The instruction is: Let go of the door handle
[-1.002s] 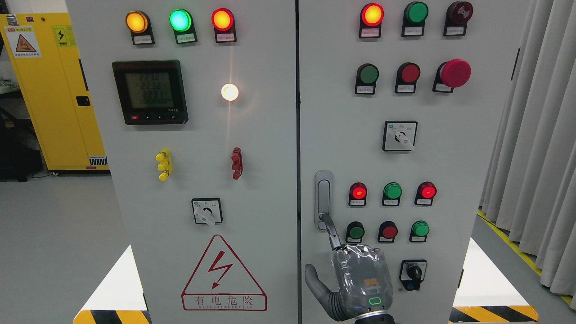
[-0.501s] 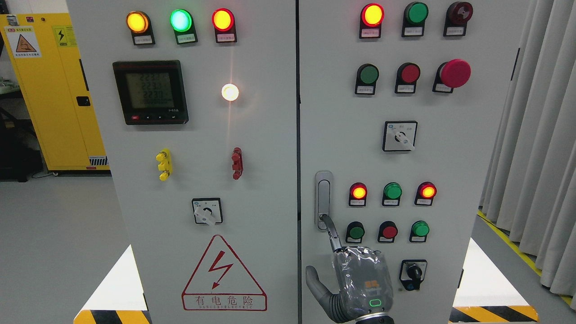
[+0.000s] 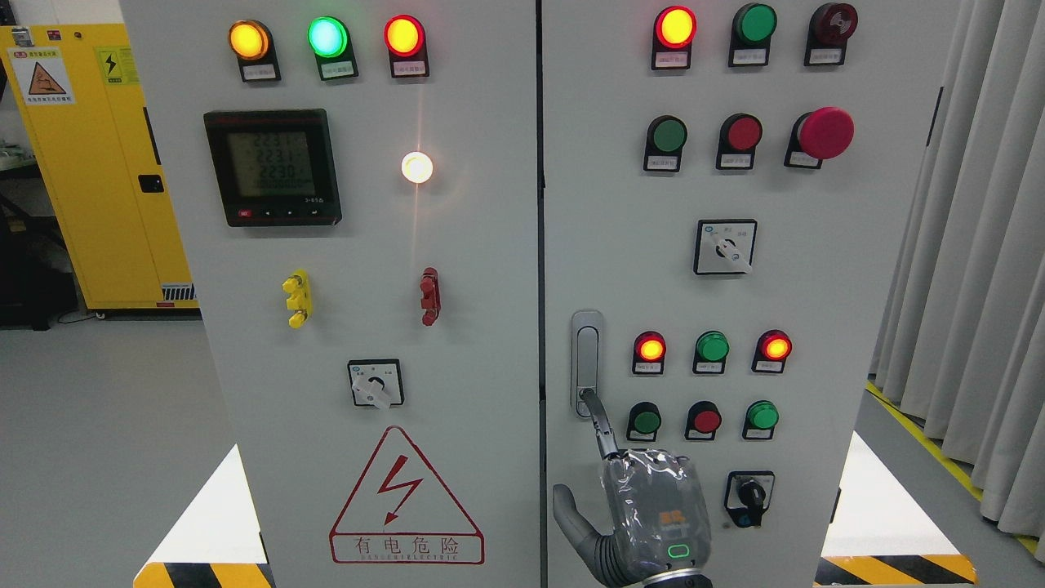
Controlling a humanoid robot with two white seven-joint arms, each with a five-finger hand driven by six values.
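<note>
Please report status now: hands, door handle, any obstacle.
Right hand low on right door, one finger extended, tip at bottom of door handle. Handle flush, not yet released. Left hand out of view. Nothing blocking withdrawal.

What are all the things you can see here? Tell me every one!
Grey cabinet doors: two, side by side, shut.
Door handle: one, silver, left edge of right door.
Round lights and buttons: many, red, green, orange, white, on both doors.
Big red mushroom button: one, upper right.
Meter screen: one, black, left door.
Turn switches: three, black and white, one left door, two right door.
Warning triangle: one, red, bottom of left door.
Yellow cabinet: one, far left.
Curtain: grey, far right.
Right hand: one, grey, index finger touching the handle's bottom end.
</note>
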